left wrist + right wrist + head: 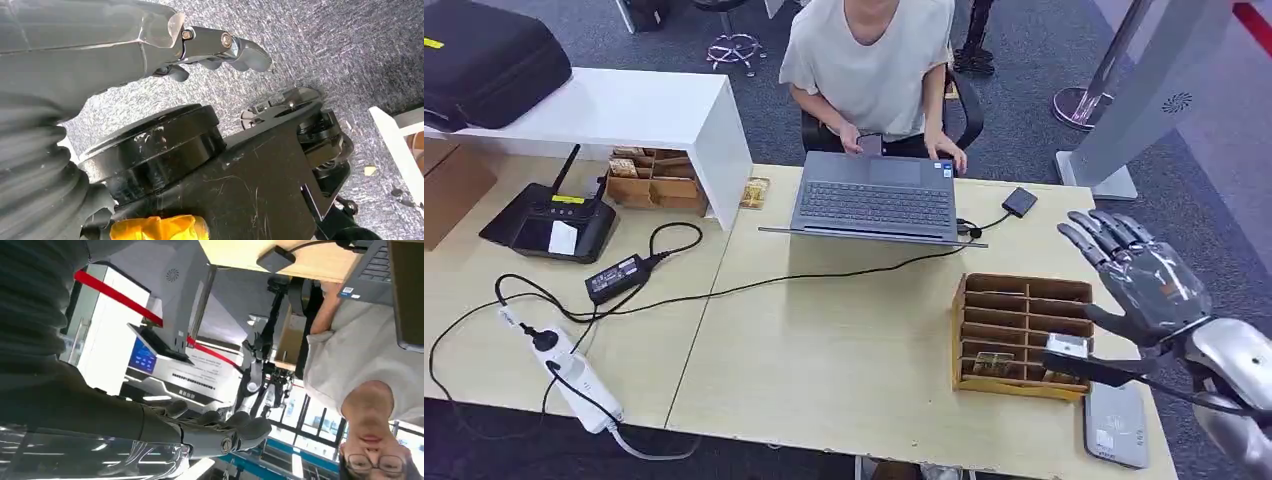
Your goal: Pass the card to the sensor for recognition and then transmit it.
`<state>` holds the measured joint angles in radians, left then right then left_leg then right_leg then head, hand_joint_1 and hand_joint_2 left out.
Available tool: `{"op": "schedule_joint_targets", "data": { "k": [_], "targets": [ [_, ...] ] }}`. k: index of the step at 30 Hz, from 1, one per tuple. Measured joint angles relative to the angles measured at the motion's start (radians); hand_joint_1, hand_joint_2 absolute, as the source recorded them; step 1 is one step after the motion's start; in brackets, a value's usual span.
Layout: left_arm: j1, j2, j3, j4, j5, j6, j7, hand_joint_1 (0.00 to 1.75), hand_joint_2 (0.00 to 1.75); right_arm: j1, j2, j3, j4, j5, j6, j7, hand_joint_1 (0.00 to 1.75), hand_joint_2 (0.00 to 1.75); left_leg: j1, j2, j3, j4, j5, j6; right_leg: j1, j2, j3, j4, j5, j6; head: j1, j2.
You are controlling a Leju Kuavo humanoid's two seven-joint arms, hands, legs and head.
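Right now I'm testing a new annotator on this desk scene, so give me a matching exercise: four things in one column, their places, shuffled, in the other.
Things:
1. laptop
2. card reader
3. power strip
4. wooden divider tray

Places:
A. near left edge of the table
B. in front of the seated person
C. under the right hand
D. near right corner, beside the tray

Pairs: 1-B, 2-D, 3-A, 4-C

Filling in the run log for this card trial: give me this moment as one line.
right hand: raised over card tray, fingers spread, empty | left hand: hanging, empty | card reader: bare | person: at laptop
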<state>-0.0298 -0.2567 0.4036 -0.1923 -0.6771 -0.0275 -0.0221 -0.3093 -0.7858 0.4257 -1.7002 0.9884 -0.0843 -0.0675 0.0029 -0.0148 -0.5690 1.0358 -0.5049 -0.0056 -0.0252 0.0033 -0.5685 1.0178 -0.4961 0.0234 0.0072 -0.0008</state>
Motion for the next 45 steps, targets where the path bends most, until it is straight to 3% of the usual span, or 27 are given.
{"op": "schedule_joint_targets", "data": {
  "k": [4,9,11,13,16,19,25,35,45],
  "targets": [
    [0.0,0.0,0.0,0.0,-0.001,0.0,0.0,0.0,1.75,0.0,0.0,0.007,0.004,0.007,-0.006,0.0,0.0,1.75,0.0,0.0,0.0,0.0,0.0,0.0,0.0,0.0,0.0,0.0,0.0,0.0,0.0,0.0],
    [-0.001,0.0,0.0,0.0,-0.017,-0.001,0.0,0.0,1.75,0.002,0.036,0.022,0.027,0.102,-0.115,0.031,0.0,1.75,0.0,0.0,0.0,0.0,0.0,0.0,0.0,0.0,0.0,0.0,0.0,0.0,0.0,0.0],
    [-0.002,-0.002,0.0,0.0,-0.021,-0.001,0.001,0.0,1.75,0.014,0.089,0.026,0.053,0.169,-0.189,0.091,0.0,1.75,0.001,0.0,0.0,0.0,0.0,0.0,0.002,0.0,0.0,0.0,0.0,0.0,0.0,0.0],
    [-0.002,-0.005,0.0,0.0,-0.024,0.001,0.01,0.0,1.75,0.06,0.179,0.018,0.073,0.237,-0.297,0.17,0.0,1.75,0.002,0.0,0.001,0.0,0.0,0.0,0.002,0.0,0.0,0.0,0.0,0.0,0.0,0.0],
    [0.002,-0.009,0.002,0.0,-0.024,0.003,0.01,0.0,1.75,0.146,0.263,0.008,0.077,0.293,-0.355,0.243,0.0,1.75,0.002,-0.003,0.0,-0.001,0.0,0.0,0.002,-0.003,0.0,0.0,-0.001,0.0,0.0,0.0],
    [0.004,-0.01,0.01,0.0,-0.024,0.004,0.01,0.0,1.75,0.2,0.319,-0.018,0.075,0.331,-0.339,0.288,0.0,1.75,0.002,-0.002,0.0,-0.001,0.0,0.0,0.002,-0.002,0.0,0.0,-0.001,-0.001,0.0,0.0],
    [0.005,-0.01,0.024,0.0,-0.021,0.006,0.01,0.0,1.75,0.271,0.371,-0.073,0.048,0.368,-0.293,0.319,0.0,1.75,0.002,-0.002,0.0,-0.001,0.0,0.0,0.002,-0.002,0.0,0.0,-0.001,0.0,0.0,0.0],
    [0.006,-0.011,0.041,0.0,-0.019,0.007,0.01,0.0,1.75,0.312,0.389,-0.115,0.029,0.372,-0.282,0.328,0.0,1.75,0.002,-0.002,0.0,-0.001,0.0,0.0,0.002,-0.002,0.0,0.0,-0.001,0.0,0.0,0.0],
    [0.005,-0.013,0.042,0.0,-0.042,0.003,0.01,0.0,1.75,0.285,0.401,-0.158,0.075,0.378,-0.269,0.344,0.0,1.75,0.002,-0.002,0.0,-0.001,0.0,0.0,0.002,-0.002,0.0,0.0,-0.001,0.0,0.0,0.0]
  ]
}}
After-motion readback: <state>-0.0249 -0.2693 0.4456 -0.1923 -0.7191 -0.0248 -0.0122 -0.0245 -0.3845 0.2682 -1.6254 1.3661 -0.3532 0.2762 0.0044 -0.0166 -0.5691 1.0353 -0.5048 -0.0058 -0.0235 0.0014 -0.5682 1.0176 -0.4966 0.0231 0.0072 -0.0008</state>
